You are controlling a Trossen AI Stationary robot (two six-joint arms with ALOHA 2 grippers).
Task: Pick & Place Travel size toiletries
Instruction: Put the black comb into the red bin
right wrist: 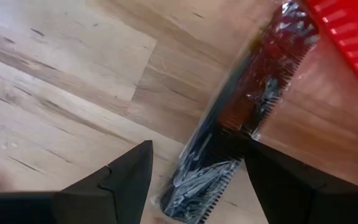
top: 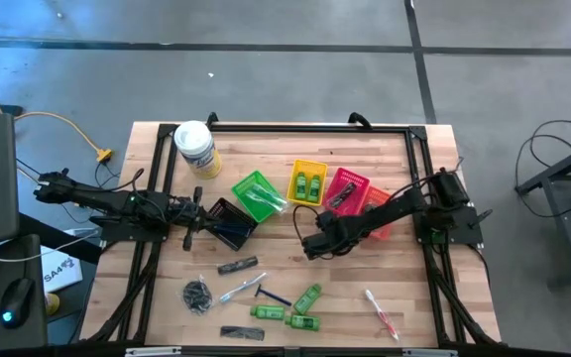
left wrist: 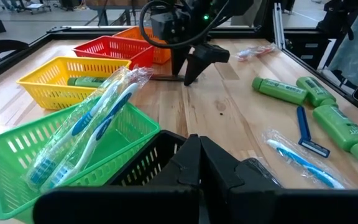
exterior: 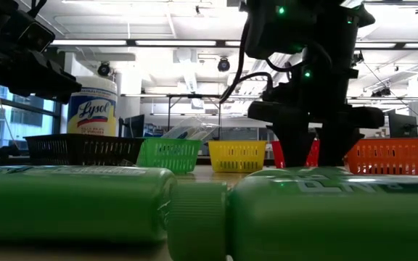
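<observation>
bare wood lies both sides of the wrapped black comb [right wrist: 241, 118], the red basket [right wrist: 347, 31] crowding its far end.

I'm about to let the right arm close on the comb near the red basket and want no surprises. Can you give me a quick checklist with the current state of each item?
1. Right gripper open: ok.
2. Comb lies between its fingers: ok, one end sits in the gap.
3. Comb flat on the table: ok.
4. Red basket clear of the fingers: ok.
5. Left gripper shut and out of the way, over the black basket: ok.
</observation>
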